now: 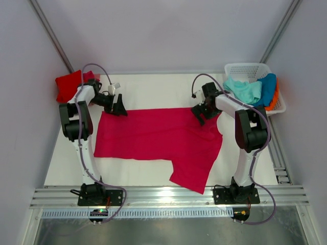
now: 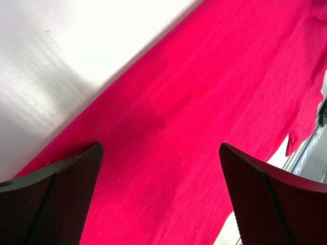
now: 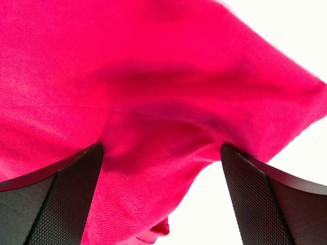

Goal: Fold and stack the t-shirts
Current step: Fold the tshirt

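From above, a crimson-pink t-shirt [image 1: 153,135] lies spread on the white surface [image 1: 153,87] between pale grey walls [image 1: 168,30]. A red t-shirt [image 1: 69,84] sits in the far left corner, and a white basket [image 1: 250,68] of tees [image 1: 245,91] at the far right.

Left wrist: the left hand [image 2: 159,146] gapes wide over the shirt's edge.

Right wrist: the right hand [image 3: 162,146], equally spread, holds nothing above rumpled cloth.

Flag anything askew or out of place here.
The pink shirt lies uneven: its near-right part juts crookedly toward the table edge, and the cloth bunches into a ridge at the right gripper. In the basket, the mint shirt spills over the rim.
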Tool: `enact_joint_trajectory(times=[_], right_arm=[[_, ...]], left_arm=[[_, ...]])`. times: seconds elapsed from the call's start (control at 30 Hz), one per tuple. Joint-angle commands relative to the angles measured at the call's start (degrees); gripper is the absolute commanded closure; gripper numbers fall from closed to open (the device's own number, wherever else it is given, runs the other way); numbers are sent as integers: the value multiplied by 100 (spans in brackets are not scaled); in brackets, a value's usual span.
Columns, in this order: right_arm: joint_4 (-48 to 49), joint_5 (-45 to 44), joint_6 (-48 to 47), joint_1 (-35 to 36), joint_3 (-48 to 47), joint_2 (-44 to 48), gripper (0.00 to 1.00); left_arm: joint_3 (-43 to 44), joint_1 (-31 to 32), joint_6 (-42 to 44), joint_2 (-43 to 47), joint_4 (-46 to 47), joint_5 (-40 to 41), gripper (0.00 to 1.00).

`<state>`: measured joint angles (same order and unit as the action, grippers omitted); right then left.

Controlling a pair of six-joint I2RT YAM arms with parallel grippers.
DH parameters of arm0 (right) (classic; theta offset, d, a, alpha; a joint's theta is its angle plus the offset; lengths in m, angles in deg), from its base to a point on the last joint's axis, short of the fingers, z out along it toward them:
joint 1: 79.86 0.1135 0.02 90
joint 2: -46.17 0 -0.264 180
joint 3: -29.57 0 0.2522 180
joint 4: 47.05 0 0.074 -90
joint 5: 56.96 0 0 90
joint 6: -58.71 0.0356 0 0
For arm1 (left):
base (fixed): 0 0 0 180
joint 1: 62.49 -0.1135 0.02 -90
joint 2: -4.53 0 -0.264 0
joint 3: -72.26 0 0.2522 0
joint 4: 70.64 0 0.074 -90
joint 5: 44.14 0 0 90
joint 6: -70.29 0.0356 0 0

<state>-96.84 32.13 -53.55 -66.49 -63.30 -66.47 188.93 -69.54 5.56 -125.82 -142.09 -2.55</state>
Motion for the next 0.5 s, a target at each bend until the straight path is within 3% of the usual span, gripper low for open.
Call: enact_joint_trajectory(times=[0.0, 0.47], right_arm=[[105, -533, 29, -115, 10, 5, 1], [386, -806, -32, -133, 98, 93, 0]], left_arm=[[-105, -200, -163, 158, 566, 901, 1], [-649, -490, -497, 615, 1286, 2360, 1]])
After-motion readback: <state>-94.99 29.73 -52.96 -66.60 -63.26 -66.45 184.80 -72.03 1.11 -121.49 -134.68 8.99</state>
